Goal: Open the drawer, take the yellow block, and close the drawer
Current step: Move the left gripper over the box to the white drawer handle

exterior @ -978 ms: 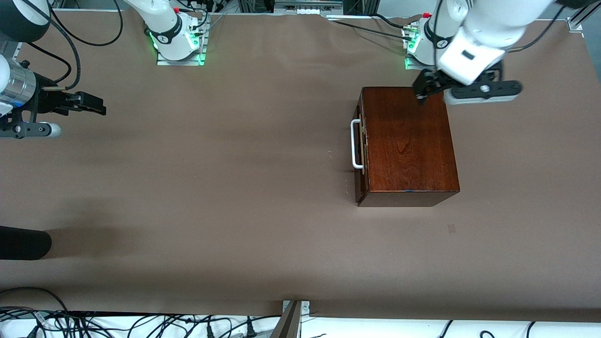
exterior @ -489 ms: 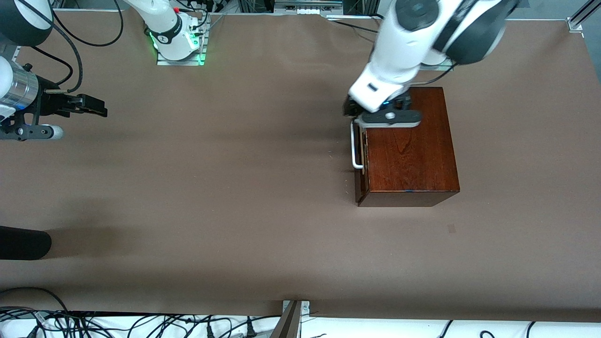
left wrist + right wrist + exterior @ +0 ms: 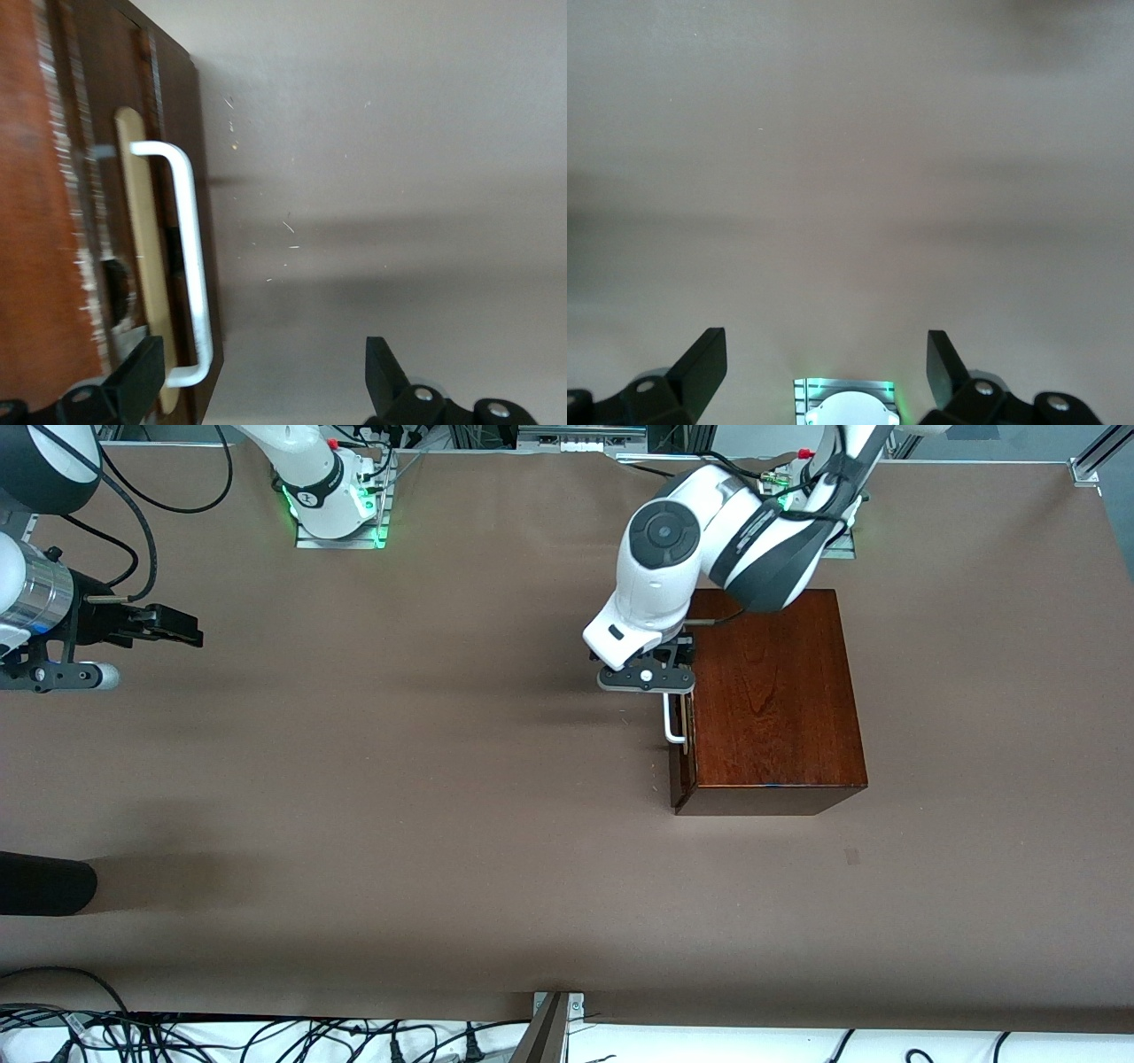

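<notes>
The left gripper [image 3: 646, 666], jaws apart, hovers over the white handle [image 3: 673, 722] of the drawer [image 3: 680, 726], which is shut near the tabletop's left-arm end; nothing done yet. The right gripper [image 3: 168, 627] waits spread at the other edge.

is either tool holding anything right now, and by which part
Nothing is held. The left tool is open over the drawer's handle, not gripping it; the right tool waits open over bare table.
</notes>
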`<control>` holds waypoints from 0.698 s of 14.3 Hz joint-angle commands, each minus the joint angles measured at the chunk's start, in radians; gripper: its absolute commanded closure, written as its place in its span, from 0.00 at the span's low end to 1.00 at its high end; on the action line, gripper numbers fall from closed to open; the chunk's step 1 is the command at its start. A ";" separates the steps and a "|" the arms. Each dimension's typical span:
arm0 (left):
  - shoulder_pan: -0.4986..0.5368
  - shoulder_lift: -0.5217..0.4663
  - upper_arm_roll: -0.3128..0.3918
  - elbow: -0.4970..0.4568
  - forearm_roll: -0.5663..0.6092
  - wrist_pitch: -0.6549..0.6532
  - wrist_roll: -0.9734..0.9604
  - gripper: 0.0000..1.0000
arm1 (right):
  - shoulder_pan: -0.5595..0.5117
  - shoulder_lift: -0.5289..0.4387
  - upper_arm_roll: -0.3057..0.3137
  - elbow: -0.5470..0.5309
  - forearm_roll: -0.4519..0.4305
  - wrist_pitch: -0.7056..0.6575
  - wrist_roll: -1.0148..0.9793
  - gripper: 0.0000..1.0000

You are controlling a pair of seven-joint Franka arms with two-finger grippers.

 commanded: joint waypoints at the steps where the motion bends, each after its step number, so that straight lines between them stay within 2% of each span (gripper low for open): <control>1: -0.037 0.013 0.009 -0.053 0.035 0.051 -0.004 0.00 | 0.002 -0.009 -0.003 -0.010 -0.014 0.008 -0.005 0.00; 6: -0.037 0.034 0.015 -0.079 0.114 0.080 -0.004 0.00 | 0.000 -0.006 -0.003 -0.010 -0.014 0.008 -0.005 0.00; 10: -0.037 0.054 0.031 -0.079 0.114 0.080 -0.004 0.00 | 0.000 -0.006 -0.003 -0.010 -0.014 0.008 -0.005 0.00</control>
